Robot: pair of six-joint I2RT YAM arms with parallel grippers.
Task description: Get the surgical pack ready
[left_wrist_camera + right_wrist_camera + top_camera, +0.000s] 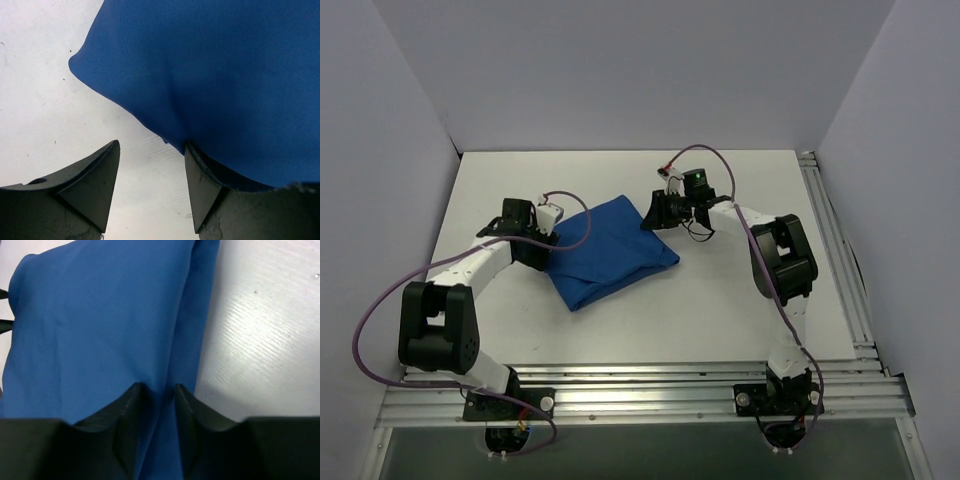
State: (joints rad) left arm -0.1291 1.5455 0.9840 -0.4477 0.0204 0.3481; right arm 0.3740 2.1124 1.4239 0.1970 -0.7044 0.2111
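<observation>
Leftmost, the left gripper (152, 145) stands with jaws apart at the left edge of the blue parcel (610, 250), one finger touching the cloth. That parcel lies in the middle of the table (720, 310). Midway along its right edge, the right gripper (160, 386) holds narrow jaws astride a fold; whether they clamp it, I cannot tell.

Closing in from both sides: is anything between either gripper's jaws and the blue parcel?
Nothing visible. The left gripper has open jaws at the edge of the blue parcel; the right gripper has jaws over its fold.
</observation>
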